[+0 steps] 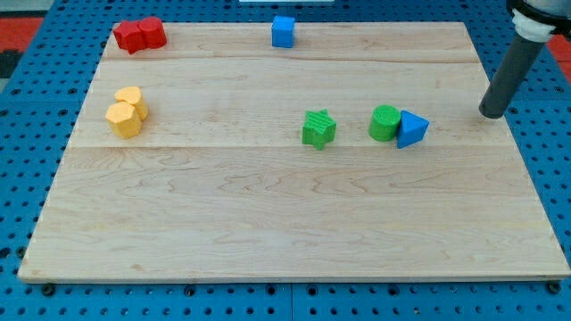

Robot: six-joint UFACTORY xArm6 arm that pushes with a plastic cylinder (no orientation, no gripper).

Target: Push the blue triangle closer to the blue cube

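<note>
The blue triangle [411,128] lies right of the board's middle, touching the right side of a green cylinder [384,123]. The blue cube [283,31] stands at the view's top edge of the board, near its centre. My tip [492,114] rests on the board near its right edge, to the right of the blue triangle and slightly above it, with a clear gap between them.
A green star-shaped block [318,129] sits left of the green cylinder. Two red blocks [139,35] touch at the top left corner. Two yellow blocks [128,111] touch at the left side. The wooden board [285,232] lies on a blue pegboard.
</note>
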